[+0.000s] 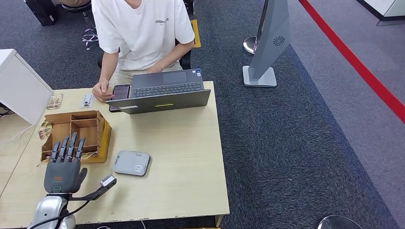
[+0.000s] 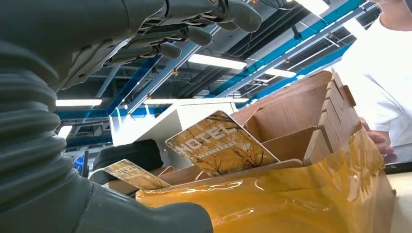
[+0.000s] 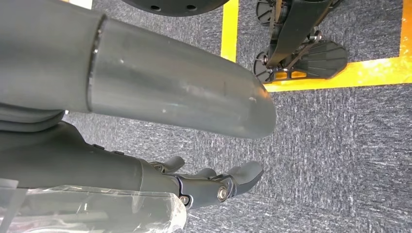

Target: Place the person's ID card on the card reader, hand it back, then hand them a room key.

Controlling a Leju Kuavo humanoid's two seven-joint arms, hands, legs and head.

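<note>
Office w/ grey carpet: at a wooden bench (image 1: 191,157), robot's left hand (image 1: 63,164) hovers, fingers apart, holding nothing, over wooden box (image 1: 76,131) w/ hotel key cards (image 2: 221,145). Card reader (image 1: 132,163) nearby. Right hand (image 3: 209,182) hangs empty, fingers loose, above floor.

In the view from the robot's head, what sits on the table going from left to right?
White box → wooden organizer with the left hand at its near edge → grey card reader → open laptop in front of the seated person.
</note>
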